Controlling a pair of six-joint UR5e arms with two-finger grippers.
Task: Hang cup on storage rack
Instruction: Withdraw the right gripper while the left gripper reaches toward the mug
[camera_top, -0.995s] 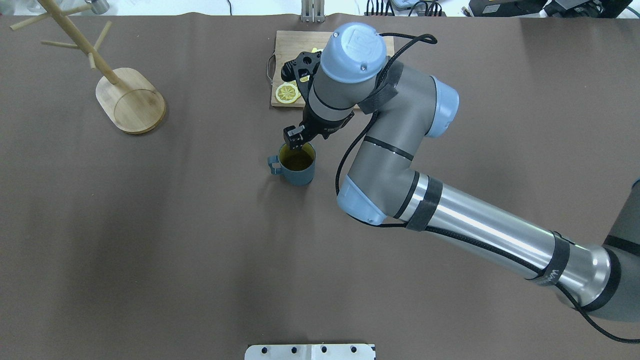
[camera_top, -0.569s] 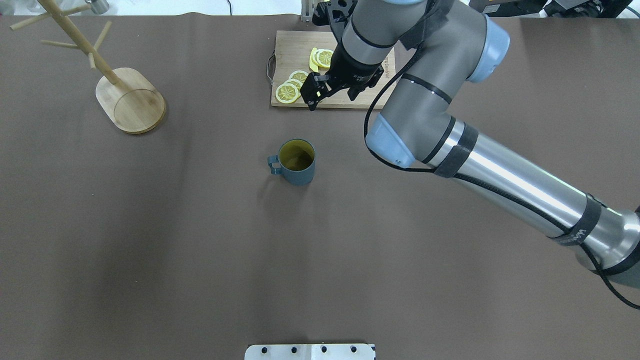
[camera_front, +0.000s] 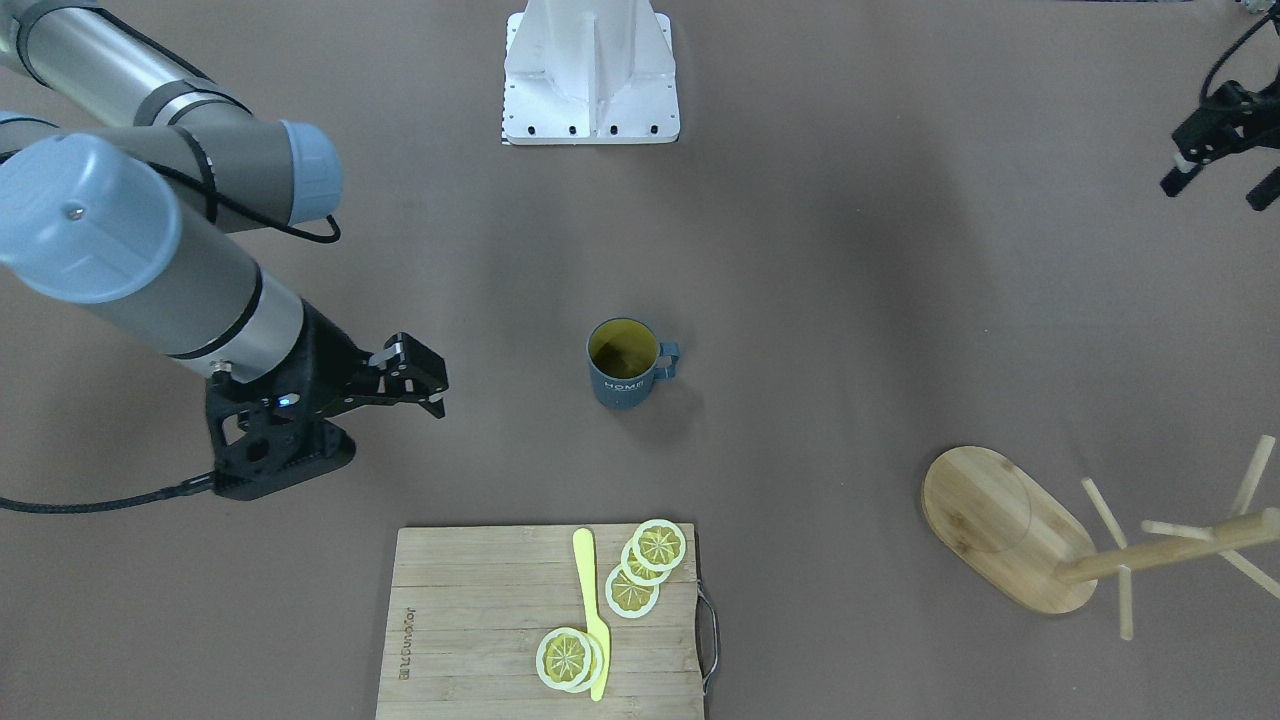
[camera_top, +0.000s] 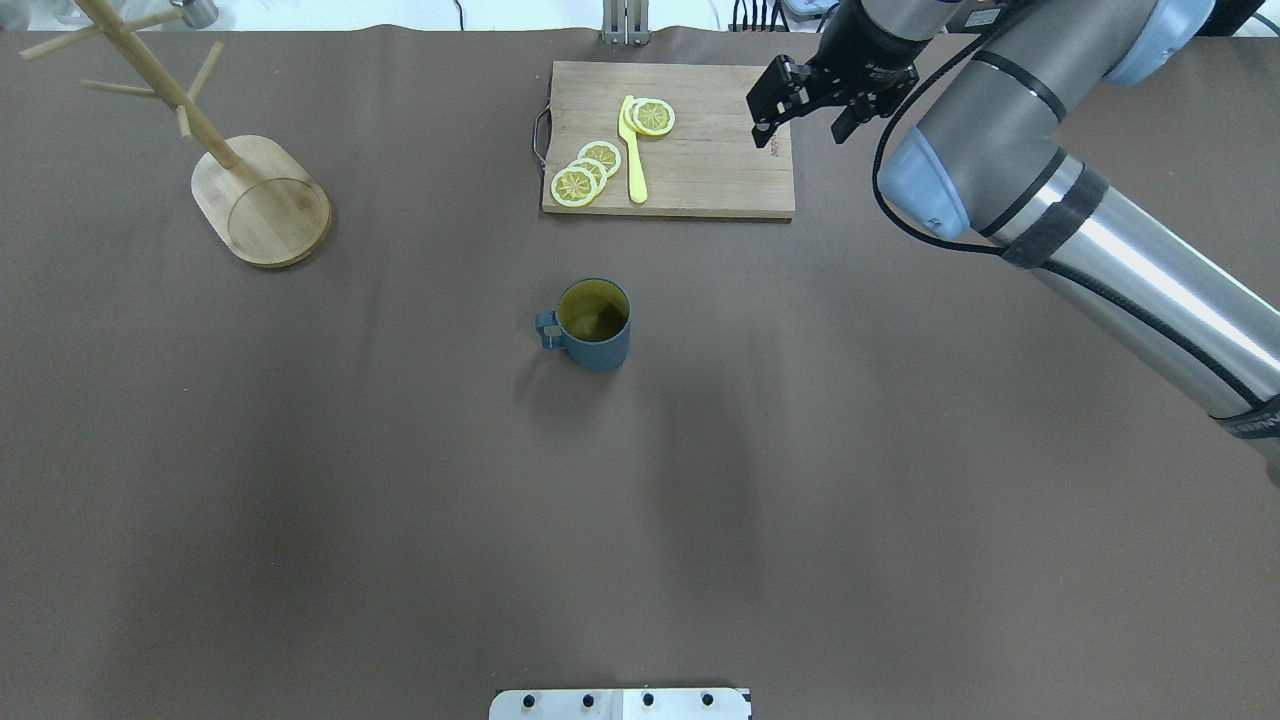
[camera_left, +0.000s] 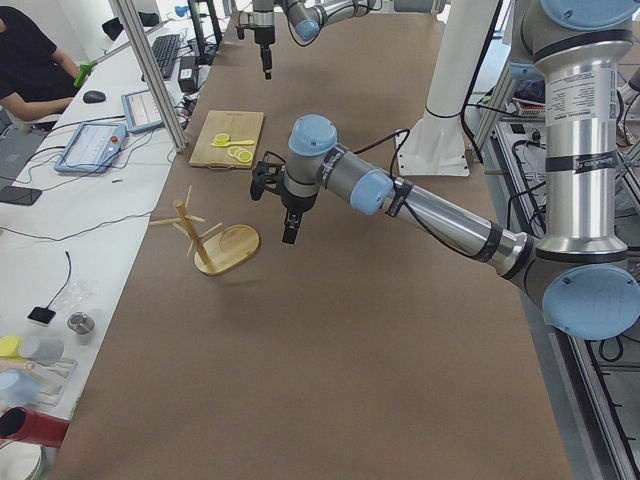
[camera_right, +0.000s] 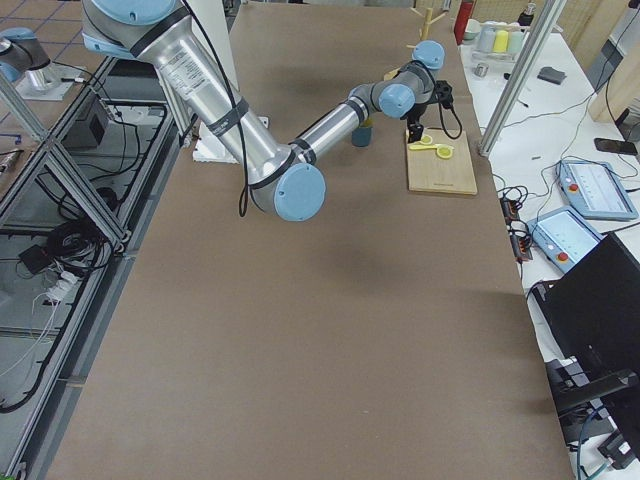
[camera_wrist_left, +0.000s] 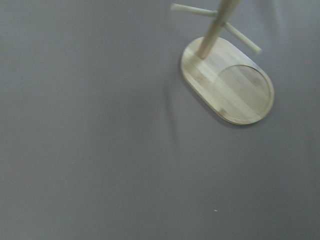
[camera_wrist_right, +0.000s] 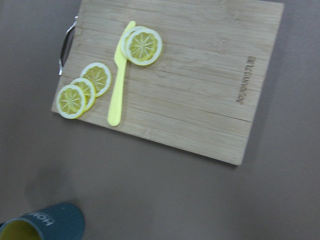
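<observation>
The cup stands upright in the middle of the table with its handle toward the rack's side; it also shows in the front view and at the bottom left of the right wrist view. The storage rack stands at the far left with bare pegs, and also shows in the front view and the left wrist view. My right gripper is open and empty, above the cutting board's right edge, far from the cup. My left gripper is open and empty, hovering near the rack.
A bamboo cutting board with a metal handle lies at the back, carrying lemon slices and a yellow knife. A white mount plate sits at the near table edge.
My right gripper was at the cup's rim; it has left the cup and moved up and to the back right, past the cutting board. The cup has stayed in place.
</observation>
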